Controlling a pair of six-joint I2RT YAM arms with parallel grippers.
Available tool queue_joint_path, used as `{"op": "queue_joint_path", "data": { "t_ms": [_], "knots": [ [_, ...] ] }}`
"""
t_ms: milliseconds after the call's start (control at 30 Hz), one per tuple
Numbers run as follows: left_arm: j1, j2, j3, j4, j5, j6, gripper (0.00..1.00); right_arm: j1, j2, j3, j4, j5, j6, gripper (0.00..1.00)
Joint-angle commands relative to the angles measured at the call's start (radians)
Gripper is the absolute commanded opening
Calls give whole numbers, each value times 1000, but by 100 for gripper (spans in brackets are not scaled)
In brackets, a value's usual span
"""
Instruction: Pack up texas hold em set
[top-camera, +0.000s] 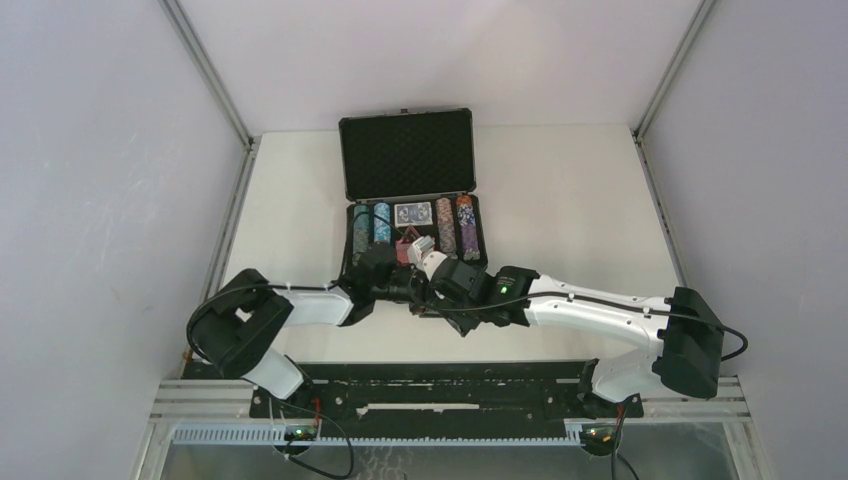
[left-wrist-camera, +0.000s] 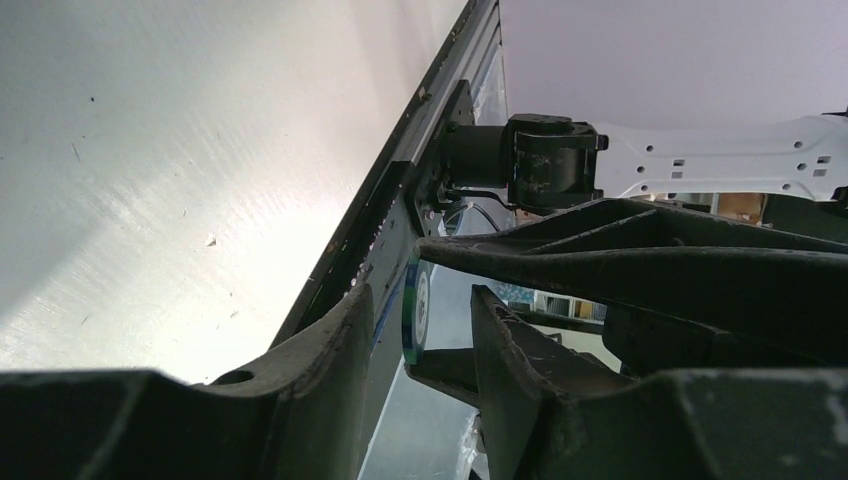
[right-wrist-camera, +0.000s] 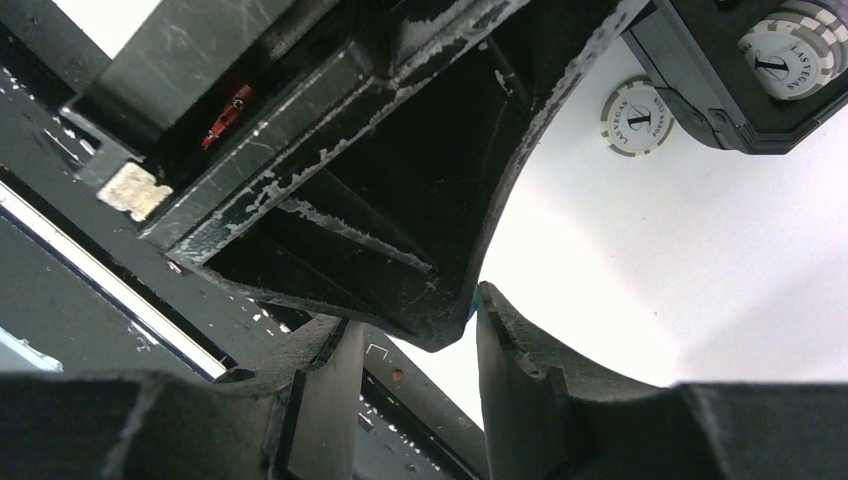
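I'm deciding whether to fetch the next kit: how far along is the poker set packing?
Mostly done: chip rows and a card deck sit in the open briefcase. In hand: one blue-rimmed chip stands on edge between the left hand's fingers, gaps either side. Still to do: a white chip lies on the table beside the case, and the lid is up.

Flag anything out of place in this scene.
A grey-and-white poker chip lies flat on the table just outside the case, not in its chip rows. A second chip stands on edge where the hands meet, seemingly pinched by the right hand.
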Motion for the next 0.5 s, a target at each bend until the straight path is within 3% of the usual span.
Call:
{"op": "queue_joint_path", "data": {
  "t_ms": [0, 167, 333, 467],
  "knots": [
    [-24, 13, 42, 27, 44, 19, 44, -11, -43, 10, 44, 15, -7, 43],
    [-34, 23, 51, 27, 52, 24, 41, -10, -42, 10, 42, 14, -5, 43],
    [-36, 24, 51, 27, 53, 25, 32, -10, -40, 9, 42, 12, -7, 43],
    [-36, 23, 50, 27, 51, 29, 5, -10, -41, 10, 42, 10, -5, 43]
  ]
}}
